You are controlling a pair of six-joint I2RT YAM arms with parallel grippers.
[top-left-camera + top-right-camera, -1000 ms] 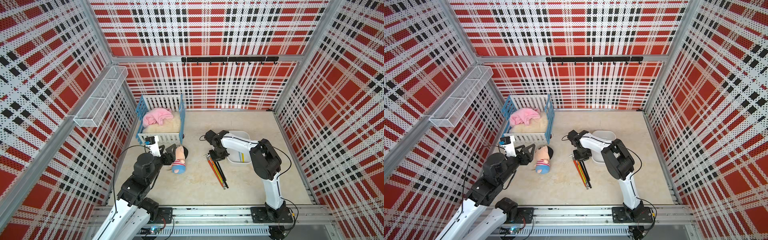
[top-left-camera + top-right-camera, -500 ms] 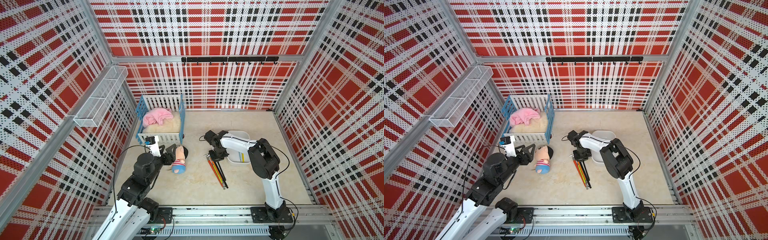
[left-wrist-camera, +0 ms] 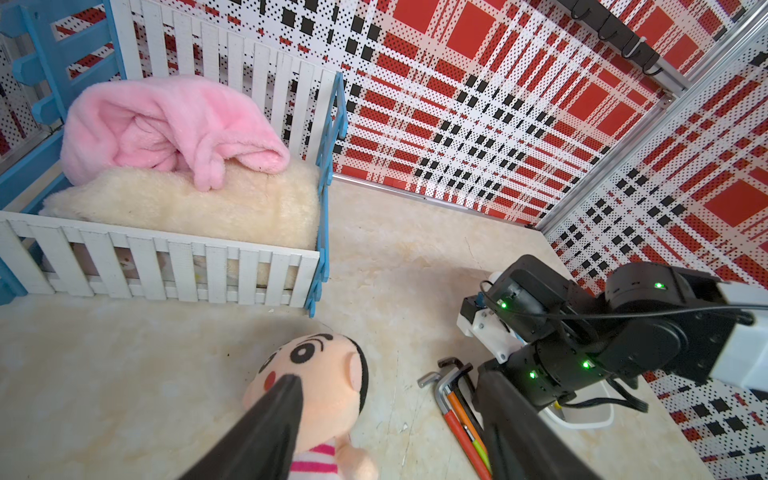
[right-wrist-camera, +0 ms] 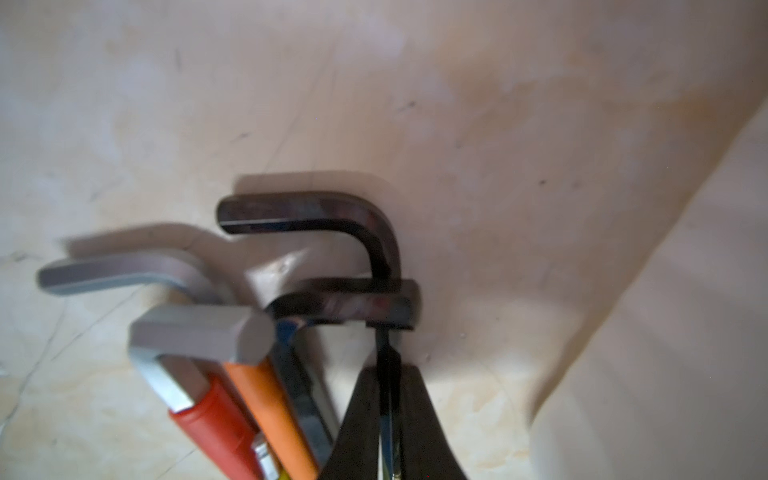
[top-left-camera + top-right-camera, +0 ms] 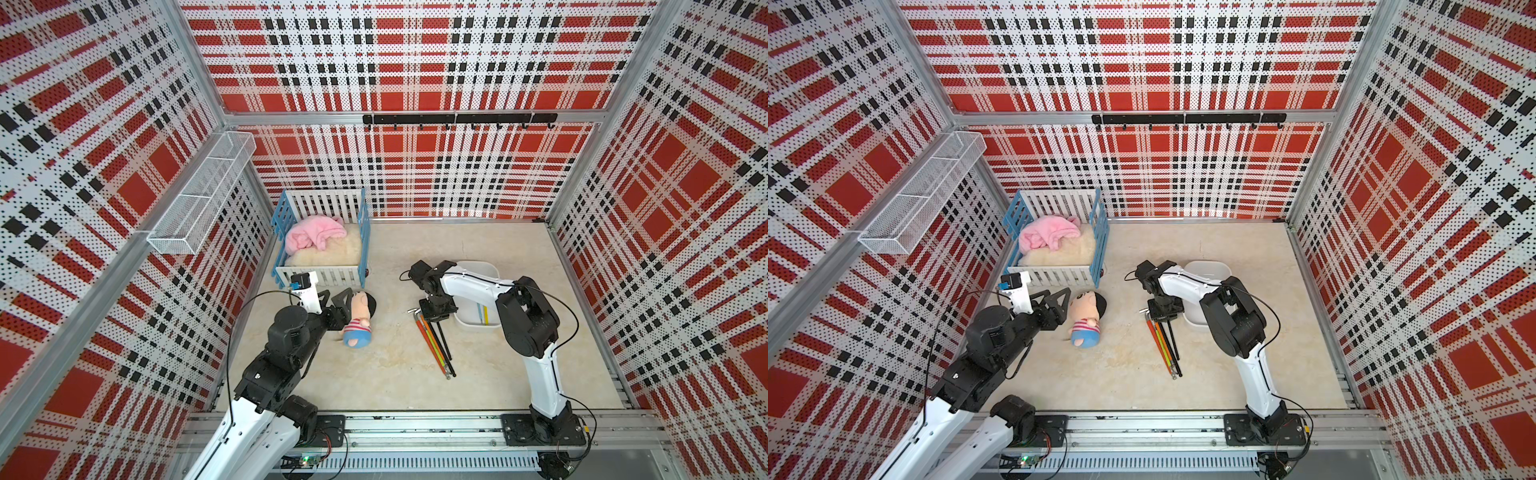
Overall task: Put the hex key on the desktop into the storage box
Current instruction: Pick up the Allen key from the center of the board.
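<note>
Though blurry, fingers (image 4: pixel 422 419) seemingly around key (image 4: pixel 353 305)

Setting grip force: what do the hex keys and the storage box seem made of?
Hex keys: likely steel; bare ends matte grey or glossy black with reflections. Two carry red and orange sleeves, probably plastic. Storage box: apparently smooth white plastic, moulded rounded corners.

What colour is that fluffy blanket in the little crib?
Pink. The blanket shows best in the left wrist view.
</note>
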